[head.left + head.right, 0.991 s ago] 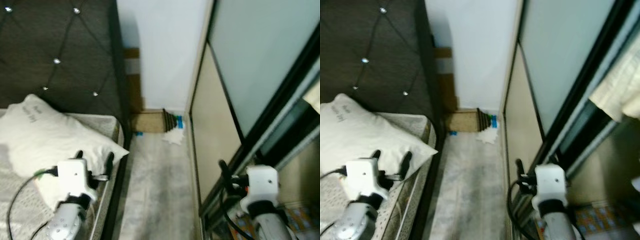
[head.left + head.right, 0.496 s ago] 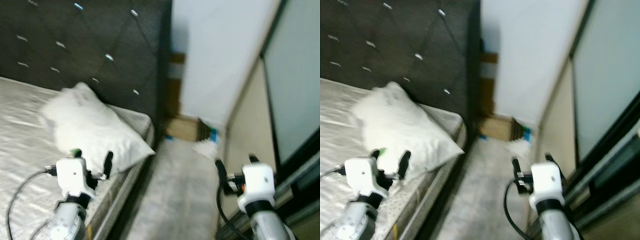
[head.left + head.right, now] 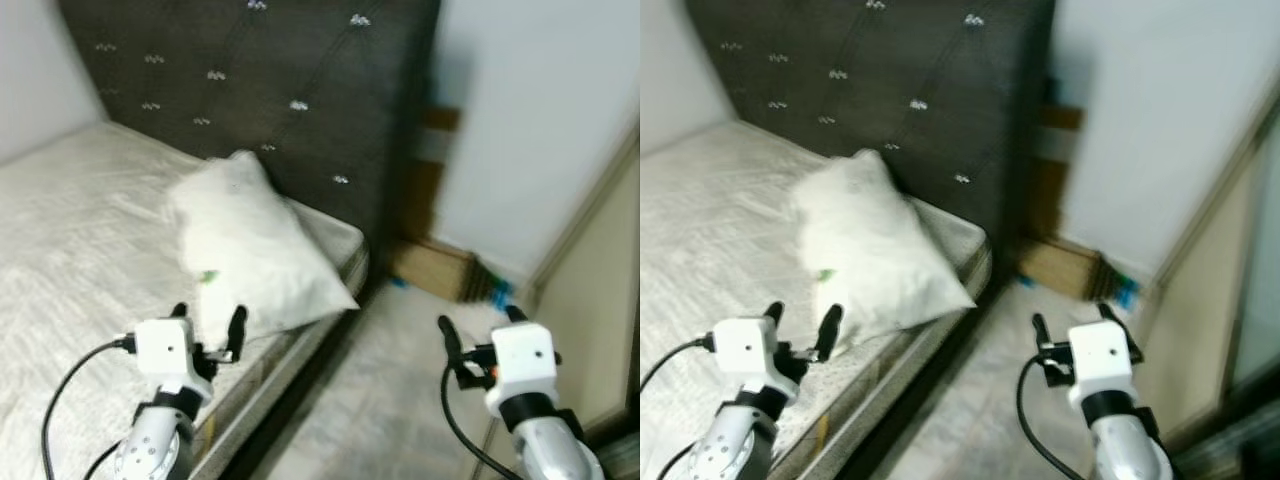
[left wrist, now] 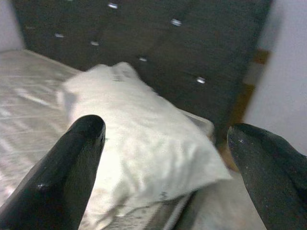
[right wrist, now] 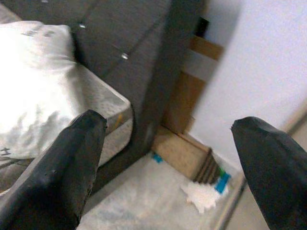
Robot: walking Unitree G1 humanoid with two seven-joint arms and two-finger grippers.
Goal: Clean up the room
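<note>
Both spread: left pincer (image 3: 207,328) should square to the pillow (image 3: 255,255); right pincer (image 3: 478,331) idles; blurred view.

pillow (image 3: 252,252): white, rumpled, laid at frame centre-left, leaned against headboard
crumpled paper (image 5: 204,196): white, seen at lower centre

The right gripper (image 5: 172,167) hangs with its two black fingers (image 5: 72,163) spread wide apart, empty. Beyond one finger lies a white pillow (image 5: 36,91) on the mattress corner (image 5: 103,108), against the dark tufted headboard (image 5: 120,38). Between the fingers, farther off, a wooden board (image 5: 180,148) and crumpled white paper (image 5: 204,195) lie on the floor by the white wall (image 5: 259,62).
</note>
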